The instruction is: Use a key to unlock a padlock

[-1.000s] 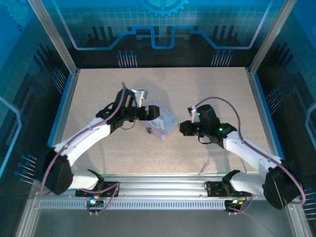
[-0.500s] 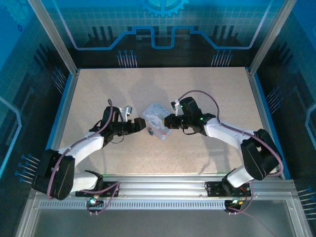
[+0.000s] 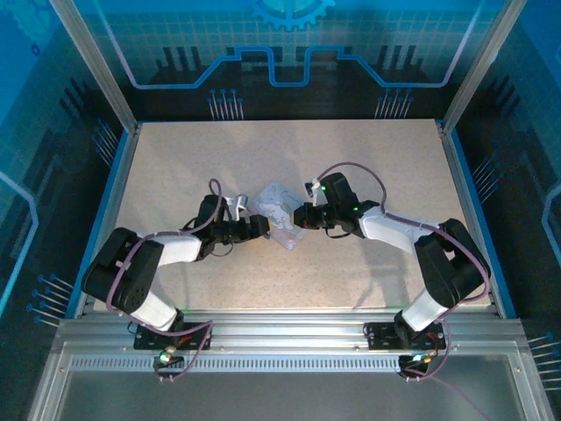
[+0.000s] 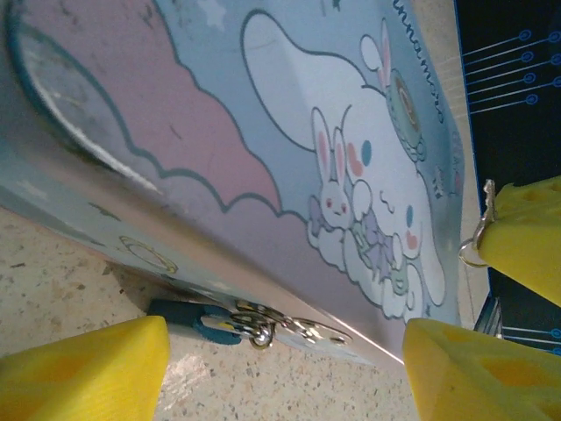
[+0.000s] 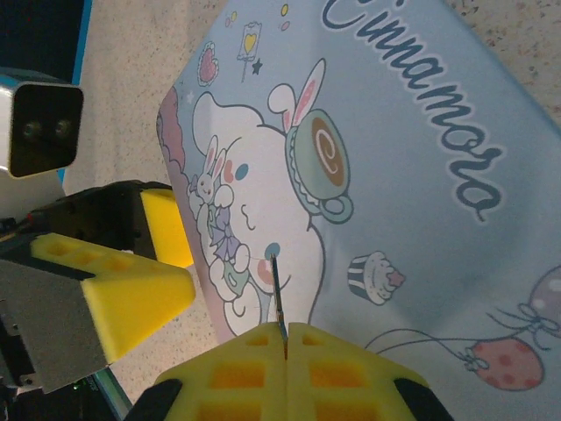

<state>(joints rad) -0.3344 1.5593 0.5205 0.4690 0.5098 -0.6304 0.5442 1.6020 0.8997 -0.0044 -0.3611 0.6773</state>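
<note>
Right gripper, closed tight on the key's end, pinches a light, stiff, likely slippery sliver; left gripper gapes empty beside the padlock.

left pincer: jaws apart | right pincer: clamped on key | arms: angled inward

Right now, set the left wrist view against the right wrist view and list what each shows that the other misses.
Left wrist view: the small blue padlock at the latch on the tin, low between the yellow fingers of the open left end effector. Right wrist view: the thin key pinched in the shut right end effector, pointing over the lid. Both: the tin's pastel lid with its cartoon rabbit.
</note>
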